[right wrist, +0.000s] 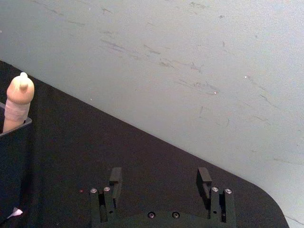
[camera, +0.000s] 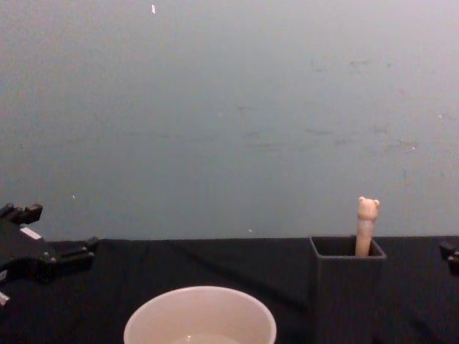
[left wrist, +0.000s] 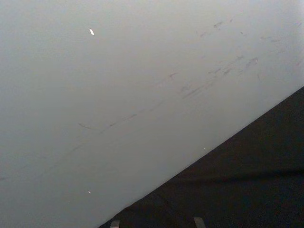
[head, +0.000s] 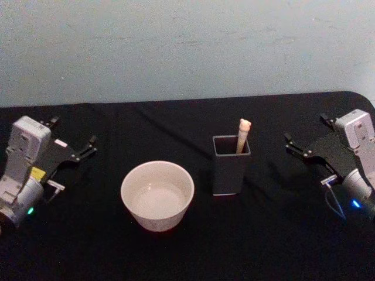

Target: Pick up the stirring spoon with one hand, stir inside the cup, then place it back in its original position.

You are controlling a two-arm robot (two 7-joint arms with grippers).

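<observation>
The stirring spoon point(head: 243, 136) stands in the dark grey square holder point(head: 230, 172), right of centre. Its beige handle with the bear head point(camera: 367, 215) sticks out above the rim, and its bowl is hidden inside. The cream-white cup point(head: 157, 221) sits just left of the holder, apart from it. My right gripper point(head: 306, 130) hovers open at the table's right side, well clear of the holder. In the right wrist view its fingers point(right wrist: 115, 176) are spread, with the spoon handle point(right wrist: 19, 97) far off to one side. My left gripper point(head: 73, 133) hovers open at the far left.
A black cloth point(head: 275, 246) covers the table, which ends at a pale blue-grey wall point(head: 187, 47) behind. The table's rounded far right corner point(head: 364, 98) lies just beyond my right gripper.
</observation>
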